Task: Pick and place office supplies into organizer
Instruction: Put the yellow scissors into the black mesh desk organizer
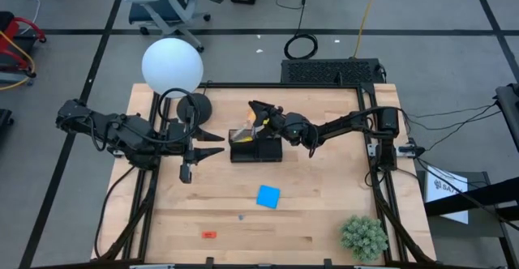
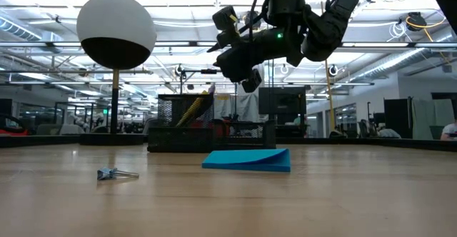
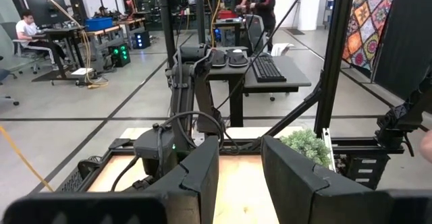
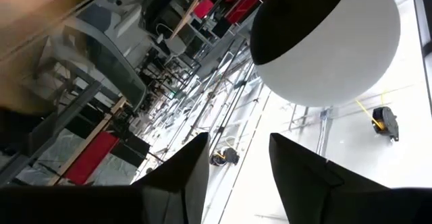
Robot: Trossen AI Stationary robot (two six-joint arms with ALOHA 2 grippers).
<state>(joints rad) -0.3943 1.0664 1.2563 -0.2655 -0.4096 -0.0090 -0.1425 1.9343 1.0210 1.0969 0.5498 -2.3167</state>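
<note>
Overhead, right gripper hovers above small black mesh organizer, fingers parted, empty. Bright blue square pad lies on wooden table. Left gripper waits beside organizer, parted, empty.

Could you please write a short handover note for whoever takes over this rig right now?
Right tool: open and empty, raised above the organizer at mid-table.
Left tool: fingers apart, holding nothing, waiting left of the organizer, beside the lamp base.
Done: a yellow item stands in the organizer's left compartment; what else is inside cannot be made out.
Left: the blue pad lies on the table in front of the organizer, a small red piece near the front edge, and a small metal item lies loose in front of the pad.
The green plant ball at the front right corner stays.
</note>
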